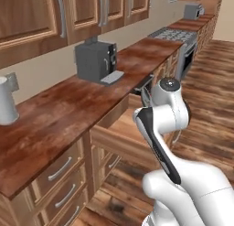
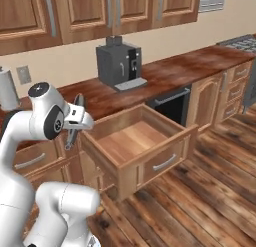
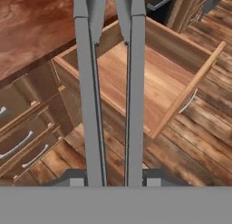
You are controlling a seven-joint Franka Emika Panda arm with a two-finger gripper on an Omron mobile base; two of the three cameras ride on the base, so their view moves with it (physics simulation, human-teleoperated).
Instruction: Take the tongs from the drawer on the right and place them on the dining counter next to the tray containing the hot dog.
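Your hand (image 3: 113,175) is closed on the tongs (image 3: 111,82), whose two arms run up the hand view, held above the floor beside the drawer (image 2: 137,141). The drawer stands pulled out below the bench (image 2: 165,71); its visible interior is bare.

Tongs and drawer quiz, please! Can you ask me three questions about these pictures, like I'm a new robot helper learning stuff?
1. True or false: the drawer is pulled open and nothing lies inside it.
2. Pick one: what is the gripper holding? A) a spoon B) the tongs C) a cup
3. Fill the gap: the grey coffee machine stands on the ____, under the wall cupboards.

Key:
1. True.
2. B. The two long grey arms stick out from between the fingers.
3. worktop
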